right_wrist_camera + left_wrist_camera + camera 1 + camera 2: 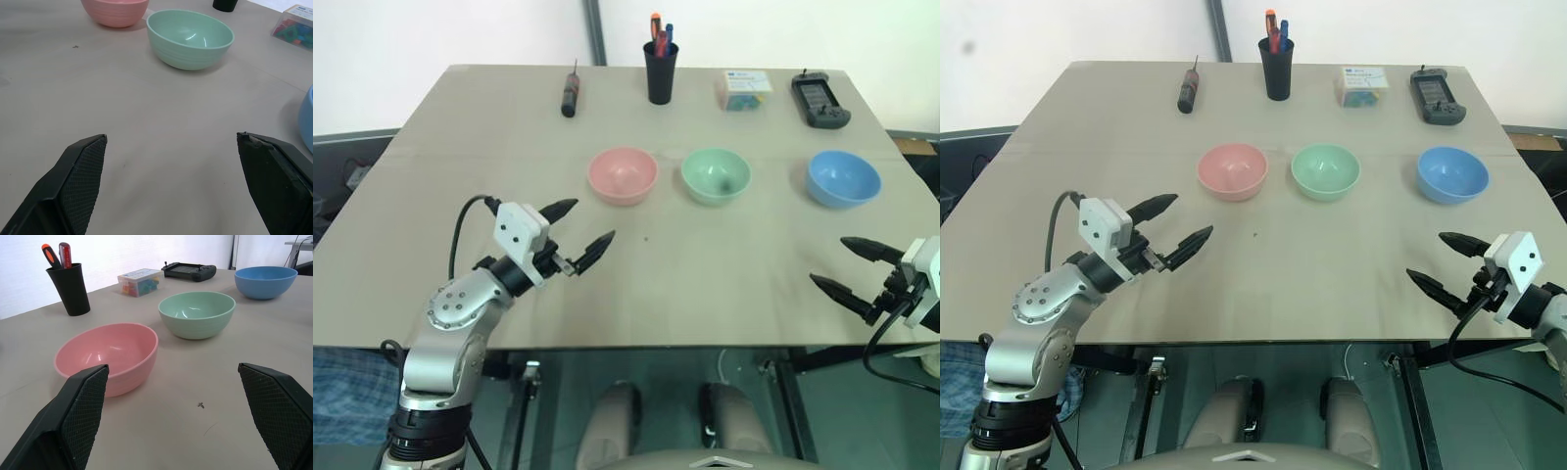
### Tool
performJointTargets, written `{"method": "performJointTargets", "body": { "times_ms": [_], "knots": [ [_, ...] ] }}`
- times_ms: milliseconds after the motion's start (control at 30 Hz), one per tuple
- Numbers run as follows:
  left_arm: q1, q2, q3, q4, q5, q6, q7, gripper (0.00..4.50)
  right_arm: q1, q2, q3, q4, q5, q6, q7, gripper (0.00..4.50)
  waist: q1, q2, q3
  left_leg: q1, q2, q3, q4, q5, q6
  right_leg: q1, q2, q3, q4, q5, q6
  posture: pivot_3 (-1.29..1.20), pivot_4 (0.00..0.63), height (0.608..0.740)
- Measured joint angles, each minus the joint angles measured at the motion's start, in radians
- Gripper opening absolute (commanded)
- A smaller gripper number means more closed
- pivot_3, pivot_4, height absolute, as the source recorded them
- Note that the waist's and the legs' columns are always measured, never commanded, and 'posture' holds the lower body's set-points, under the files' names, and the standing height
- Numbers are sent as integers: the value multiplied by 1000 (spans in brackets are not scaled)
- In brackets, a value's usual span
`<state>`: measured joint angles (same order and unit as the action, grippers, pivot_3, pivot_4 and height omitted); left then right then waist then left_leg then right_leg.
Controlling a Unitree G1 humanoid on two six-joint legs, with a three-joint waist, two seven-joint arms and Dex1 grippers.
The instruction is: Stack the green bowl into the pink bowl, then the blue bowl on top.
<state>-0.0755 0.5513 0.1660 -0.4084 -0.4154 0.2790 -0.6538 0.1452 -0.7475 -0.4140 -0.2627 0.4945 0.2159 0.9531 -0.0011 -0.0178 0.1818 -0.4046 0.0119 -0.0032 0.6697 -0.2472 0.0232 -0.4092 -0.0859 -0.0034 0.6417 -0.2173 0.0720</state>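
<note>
Three bowls sit in a row across the middle of the bench [431, 196], each upright and standing apart from its neighbours — the pink bowl [623, 175] on the robot's left, the green bowl [716, 175] in the middle, the blue bowl [843, 178] out to the right. Nothing is stacked yet, so we're right at the opening step: picking up the pink bowl.

The left gripper [578, 235] hovers over the near part of the bench, its fingers spread wide and empty, aimed toward the pink bowl and short of it. The right gripper [1443, 262] hangs near the front right edge, fingers wide apart too, holding nothing; the blue bowl is the nearest to it, and the green lies farther in.

What comes next, by my reading — one gripper has to reach the pink bowl and take it by the rim, one finger inside and one outside the wall. The left arm is nearer to it; the green bowl sits square in the right wrist view. Then lift the green bowl clear, carry it toward the robot's left and lower it level into the pink bowl, so it nests rather than tips.

Along the far edge stand a black pen cup [661, 71], a screwdriver [572, 90], a small box [743, 89] and a handheld controller [819, 99], all well away from the work.
</note>
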Motion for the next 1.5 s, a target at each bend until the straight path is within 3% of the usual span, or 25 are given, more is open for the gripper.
{"method": "performJointTargets", "body": {
  "times_ms": [167, 400, 800, 1500],
  "knots": [
    [-8, 3, -6, 1, 5, 22, 13, 4500, -8, 0, 1, -3, 23, 0, 6, 4472, 0, 0, 0, 0, 0, 0, 0, 0, 0, 0, 0, 0, 0, 0, 0, 0, 150, 740],
    [-108, 33, -70, 56, 125, 46, 60, 4500, -17, 10, 3, -84, 88, 29, -8, 4472, 8, 0, 0, 1, 0, 0, 0, 0, 0, 1, 0, 0, 0, 0, 0, 0, 150, 740],
    [-473, 1, -274, 434, 394, -5, 91, 4500, 36, 15, -25, -208, 140, 87, -80, 4472, 17, -1, 0, 0, -1, -1, 0, 0, 0, 1, 0, -1, 0, 0, 1, 0, 150, 740],
    [-771, -65, -451, 942, 599, -289, -28, 4500, 130, 47, -78, -294, 141, 85, -159, 4472, 14, -1, 0, -2, -1, -1, 0, 0, 0, 0, 0, -1, 0, 0, 1, 0, 150, 740]
  ]
}}
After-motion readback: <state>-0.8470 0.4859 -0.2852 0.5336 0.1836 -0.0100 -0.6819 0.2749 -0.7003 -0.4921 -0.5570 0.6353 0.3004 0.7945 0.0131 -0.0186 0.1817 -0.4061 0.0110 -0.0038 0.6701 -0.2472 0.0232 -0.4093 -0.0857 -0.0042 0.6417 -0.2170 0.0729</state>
